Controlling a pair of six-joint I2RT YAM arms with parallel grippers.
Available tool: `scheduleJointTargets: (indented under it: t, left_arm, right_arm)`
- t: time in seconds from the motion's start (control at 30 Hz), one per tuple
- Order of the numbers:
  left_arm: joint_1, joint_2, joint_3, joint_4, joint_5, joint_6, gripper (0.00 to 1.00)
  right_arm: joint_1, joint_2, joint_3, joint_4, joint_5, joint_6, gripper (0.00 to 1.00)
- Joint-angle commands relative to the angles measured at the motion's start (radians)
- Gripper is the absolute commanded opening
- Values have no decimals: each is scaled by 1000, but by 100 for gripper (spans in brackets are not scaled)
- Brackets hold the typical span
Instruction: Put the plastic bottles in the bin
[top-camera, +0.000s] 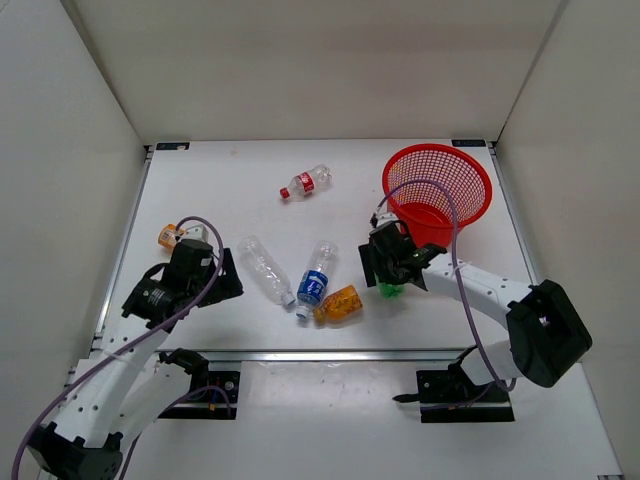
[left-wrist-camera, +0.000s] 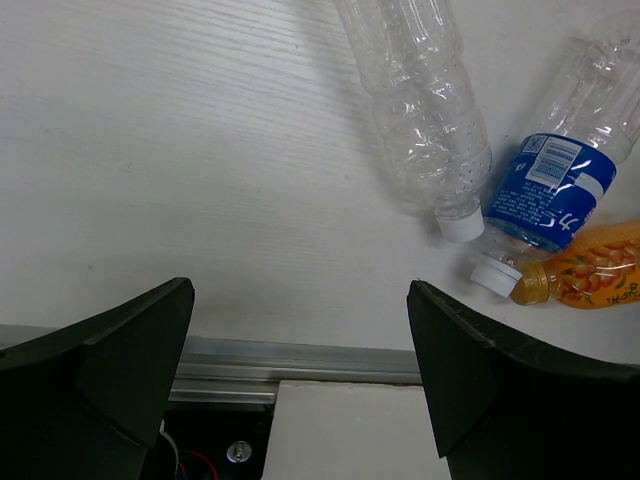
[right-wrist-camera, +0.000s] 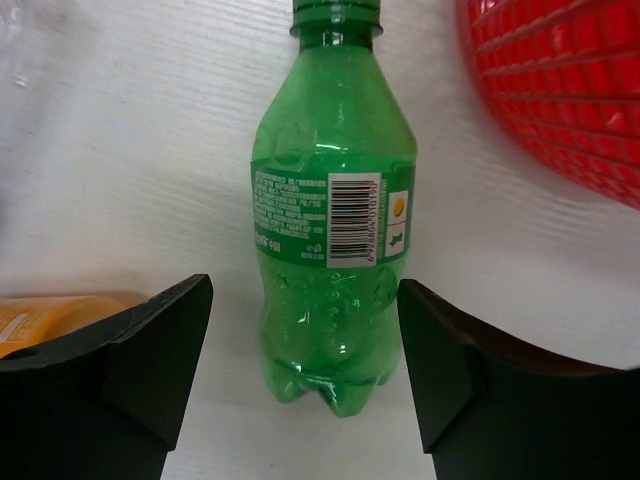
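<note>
Right wrist alone shows barcode (right-wrist-camera: 352, 218) on green bottle (right-wrist-camera: 330, 320).

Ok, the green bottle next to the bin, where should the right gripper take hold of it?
Across the lower body of the green bottle, below the label, coming down from above. It lies flat, cap pointing away from the right gripper, whose open fingers stand either side of that section. The bin sits close by the cap end, so stay near the base.

Seen from above, the right gripper (top-camera: 386, 279) hides most of the green bottle (top-camera: 390, 291). The right wrist view crops its top at twelve o'clock and the bin (right-wrist-camera: 560, 90) at two.
</note>
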Motion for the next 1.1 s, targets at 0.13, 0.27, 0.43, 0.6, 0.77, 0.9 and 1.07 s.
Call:
scheduleJointTargets:
  t: [0.13,0.27,0.43,0.6,0.77,0.9,1.07]
  left_arm:
    - [-1,0,3,51,23,-13,99]
    - [0,9,12,55,21,-10,99]
    - [0,11,0,69,27,-17,98]
    - [2,37,2,94,30,-24,98]
    - [-9,54,-4,140,36,-57,98]
    - [-1,77,-11,169,38,-79,98]
    - [-32,129,-1,226,33,-111,98]
  right_arm:
    - [-23,19,-37,160,-41,36,52]
    - [-20,-8,41,101,-45,10,33]
    - [41,-77,216,28,-53,-74,29]
    - [67,-108,457,-6,-114,-160,30]
    - [-37,-67,634,-33,5,-243,29]
    - [-199,-40,658,-54,22,-248,29]
    - [-353,-31,609,-84,41,-212,30]
